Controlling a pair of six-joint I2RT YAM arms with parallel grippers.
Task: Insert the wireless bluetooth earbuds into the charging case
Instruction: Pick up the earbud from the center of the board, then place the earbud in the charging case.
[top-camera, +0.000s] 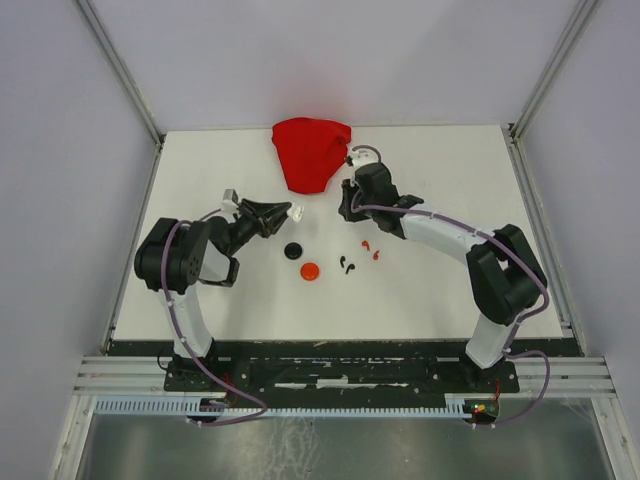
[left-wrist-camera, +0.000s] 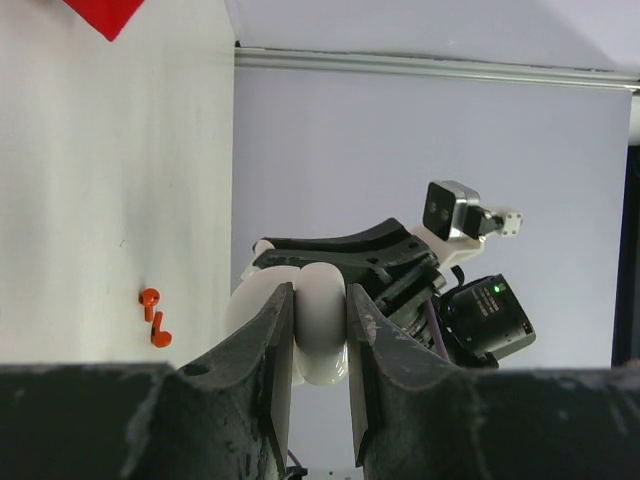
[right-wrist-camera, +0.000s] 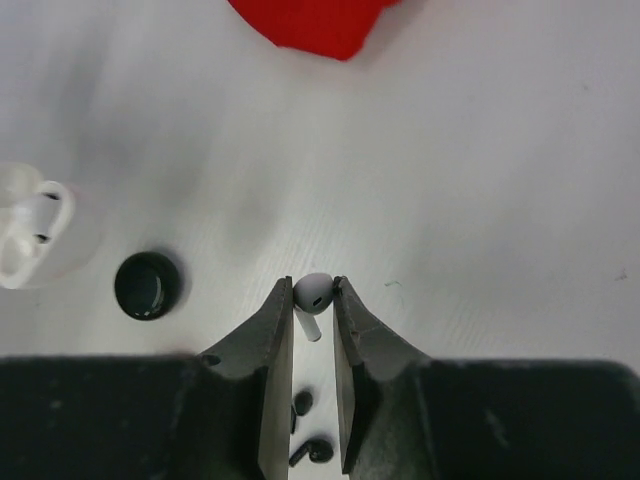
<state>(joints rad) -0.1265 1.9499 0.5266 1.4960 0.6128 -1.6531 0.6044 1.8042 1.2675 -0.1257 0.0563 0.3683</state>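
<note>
From above, the left hand (top-camera: 288, 212) holds the white case (top-camera: 297, 212) off the table (top-camera: 450, 290), just below the red cloth (top-camera: 312, 150). The right hand (top-camera: 347, 212) hangs a little to its right, so the two tips face each other across a small gap. What the right hand carries is too small to make out here. Nearer the arms lie the black case (top-camera: 293, 250), the red case (top-camera: 310, 271), the black earbuds (top-camera: 347, 264) and the red earbuds (top-camera: 371, 247).

In the left wrist view, the fingers (left-wrist-camera: 275, 340) are pressed against both flanks of the white case, which stands on edge between them. The right arm's wrist is close behind it.

In the right wrist view, that hand pinches a white earbud (right-wrist-camera: 312, 297) by its head. The stem points down, away from the camera. The white case sits at the far left edge of this view (whether a bud is already seated in it I cannot tell). I judge the coming move to be a sideways carry to the right arm's left, then a stem-first drop into the case. The right arm is the one to travel.
</note>
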